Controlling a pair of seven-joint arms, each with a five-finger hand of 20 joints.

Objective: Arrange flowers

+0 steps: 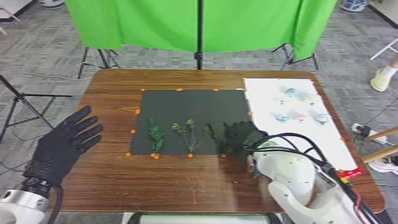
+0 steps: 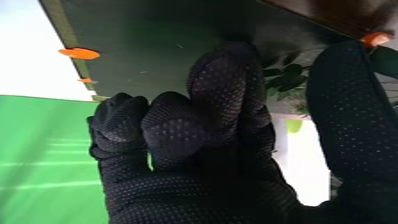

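Sprigs first: dark green fern-like sprig (image 1: 156, 136) upright near centre-left of the head view, on a black rectangular mat (image 1: 195, 102); thin, pale green branching sprig (image 1: 189, 134) beside it; dark green leafy sprig (image 1: 211, 131) next, just beside my black-gloved right hand (image 1: 242, 136). My right fingers are curled toward the thumb, leaves showing in the gap in the wrist view; no grip that I can see.

Upper right of frame: white rectangular sheet (image 1: 324, 145) bearing small pale blooms. Lower row there: pale blue bloom (image 1: 282, 118), pink bloom (image 1: 300, 118), another pale blue one.

My black-gloved left hand (image 1: 64, 142) is at left of frame, over the brown wooden table (image 1: 107, 187), fingers spread, holding nothing.

Progress, my judgement: early. Greenery lies in a row on the black mat; the blooms on the white sheet probably remain to be brought over.

Count: three sprigs, one black mat, one white sheet, three blooms in the lower row; upper cluster too blurred to number.
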